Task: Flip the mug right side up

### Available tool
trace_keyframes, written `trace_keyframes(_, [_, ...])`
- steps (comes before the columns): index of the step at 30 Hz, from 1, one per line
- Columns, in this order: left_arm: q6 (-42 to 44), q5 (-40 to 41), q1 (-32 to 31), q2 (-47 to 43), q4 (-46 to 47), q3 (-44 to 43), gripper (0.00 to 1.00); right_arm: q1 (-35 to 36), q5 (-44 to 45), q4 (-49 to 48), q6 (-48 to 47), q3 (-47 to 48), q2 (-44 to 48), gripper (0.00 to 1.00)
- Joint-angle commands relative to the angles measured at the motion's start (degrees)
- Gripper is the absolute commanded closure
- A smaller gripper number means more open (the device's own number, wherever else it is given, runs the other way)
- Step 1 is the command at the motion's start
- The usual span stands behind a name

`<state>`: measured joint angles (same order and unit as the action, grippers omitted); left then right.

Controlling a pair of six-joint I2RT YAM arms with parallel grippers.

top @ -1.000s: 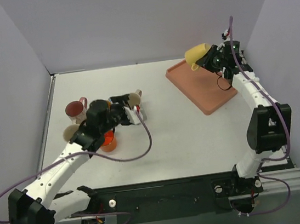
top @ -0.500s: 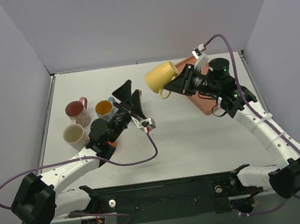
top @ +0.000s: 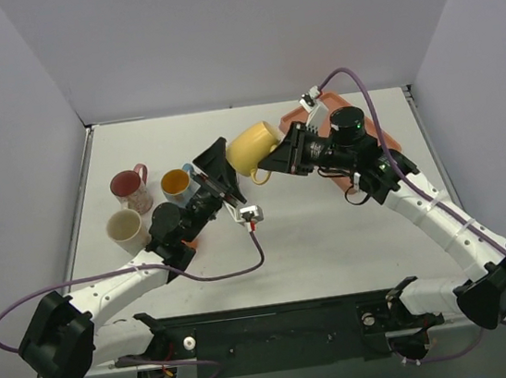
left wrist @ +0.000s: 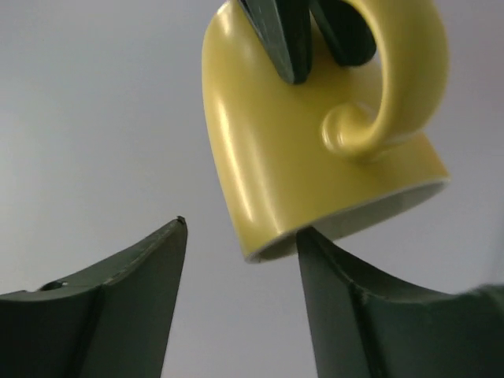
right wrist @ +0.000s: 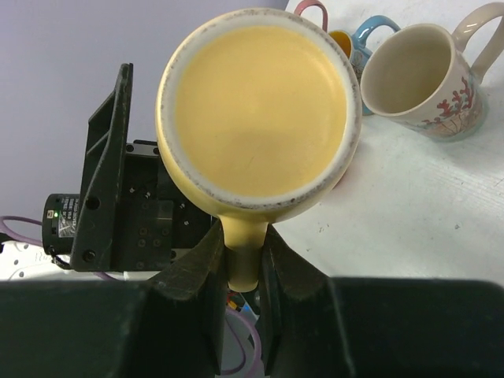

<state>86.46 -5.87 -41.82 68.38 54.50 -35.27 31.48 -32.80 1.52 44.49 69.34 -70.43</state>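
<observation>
The yellow mug (top: 249, 146) hangs in the air over the middle of the table, tilted, with its mouth facing down-left. My right gripper (top: 274, 156) is shut on its handle. The right wrist view shows the mug's base (right wrist: 260, 102) and the handle between my right gripper's (right wrist: 244, 236) jaws. My left gripper (top: 222, 167) is open and points up at the mug. In the left wrist view the mug (left wrist: 299, 157) hangs just above my left gripper (left wrist: 242, 228), and its rim sits by the right finger (left wrist: 346, 307); I cannot tell if they touch.
A maroon mug (top: 128, 185), an orange-lined mug with a blue handle (top: 176, 182) and a cream mug (top: 126, 228) stand upright at the left. An orange object (top: 186, 244) lies under the left arm. A salmon tray (top: 385, 141) lies at the back right, partly hidden by the right arm.
My right arm has carried the yellow mug from over the tray leftwards to the table's middle. My left gripper has lifted from the mugs and turned upward under the mug.
</observation>
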Motion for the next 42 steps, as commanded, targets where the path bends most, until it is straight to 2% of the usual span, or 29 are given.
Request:
trace_keyframes(1, [0.74,-2.39,-1.33,-1.49,3.16,-0.33,0.38,1.47,-1.92,-7.14,1.39,2.56,-0.67,1.0])
trace_keyframes(4, [1.0,-3.27,-2.65,-2.19,2.89,-0.16,0.38,1.65,-1.83,-9.25,2.79,1.85,-1.54,1.0])
trace_keyframes(5, [1.34,-3.71,-3.08,-2.46,2.46,0.02,0.42,1.74,-2.09,-10.12,3.32,2.02,-1.98,1.0])
trace_keyframes(7, [1.17,-3.71,-3.35,-3.07,1.05,0.02,0.67,2.09,-2.71,-10.13,3.5,2.72,-2.95,1.0])
trace_keyframes(8, [0.65,-3.36,-3.44,-3.51,0.87,0.02,1.0,2.09,-3.06,-10.05,3.41,2.82,-3.39,1.0])
trace_keyframes(10, [-0.67,-1.87,-3.53,-4.21,-0.43,-0.06,1.0,2.0,-2.71,-8.74,2.45,2.56,-3.13,1.0])
trace_keyframes(12, [-2.51,0.41,-3.88,-6.4,-6.84,-0.67,1.0,0.87,-1.4,-5.15,1.48,2.12,-2.43,0.78])
trace_keyframes(13, [-3.82,2.51,-4.14,-7.46,-15.39,-1.2,1.0,-0.27,-0.44,-3.73,0.17,2.03,-1.99,0.59])
trace_keyframes(14, [-7.41,3.49,-4.67,-10.08,-20.87,-3.82,1.0,-1.15,0.27,0.55,-0.54,2.11,-1.64,0.47])
trace_keyframes(15, [-9.79,4.71,-4.76,-12.37,-35.8,-6.46,1.0,-2.82,2.19,2.42,-2.55,2.2,-0.68,0.19])
trace_keyframes(16, [-16.95,4.9,-4.85,-12.74,-44.92,-12.75,1.0,-3.62,3.25,6.79,-3.7,2.46,-0.06,0.1])
trace_keyframes(17, [-20.41,4.64,-4.85,-11.87,-60.23,-16.2,1.0,-5.02,5.96,8.4,-6.58,2.38,1.16,0.09])
trace_keyframes(18, [-27.58,4.55,-5.02,-10.47,-68.65,-23.98,1.0,-6.07,7.12,11.72,-9.22,2.46,2.05,0.09])
trace_keyframes(19, [-30.44,4.2,-4.94,-6.63,-82.4,-27.45,1.0,-6.61,10.09,12.88,-10.38,2.38,3.45,0.09])
trace_keyframes(20, [-36.3,4.11,-5.02,-4.68,-87.58,-34.01,1.0,-7.39,11.34,15.24,-12.65,2.46,3.9,0.09])
trace_keyframes(21, [-39.14,3.76,-5.02,-0.05,-97.99,-36.69,1.0,-7.4,13.35,16.31,-13.63,2.38,4.86,0.08])
trace_keyframes(22, [-43.69,3.41,-4.94,1.91,-102.01,-41.33,1.0,-7.92,14.24,17.71,-15.12,2.55,5.22,0.08])
trace_keyframes(23, [-46.18,2.89,-4.85,6.63,-110.31,-43.81,1.0,-7.93,15.03,18.69,-15.92,2.64,5.65,0.08])
trace_keyframes(25, [-53.21,0.78,-4.41,12.09,-117.91,-47.52,1.0,-8.19,15.74,20.18,-17.33,2.99,6.01,0.07])
trace_keyframes(26, [-58.02,-0.27,-4.32,13.35,-119.0,-48.31,1.0,-8.28,15.92,20.62,-17.85,3.17,6.01,0.07])
trace_keyframes(30, [-67.1,0.24,-3.44,19.68,-122.87,-50.42,1.0,-8.37,16.01,21.51,-18.56,3.26,6.54,0.06])
trace_keyframes(34, [-70.8,2.52,0.16,24.78,-124.81,-51.04,1.0,-8.37,17.23,21.86,-19.26,2.2,7.59,0.06])
trace_keyframes(37, [-75.1,3.85,3.05,29.51,-126.21,-55.41,1.0,-8.37,16.98,21.77,-19.27,1.59,7.94,0.05])
trace_keyframes(42, [-75.9,5.08,4.73,34.7,-126.22,-58.16,1.0,-8.54,18.81,21.86,-19.62,0.62,9.17,0.05])
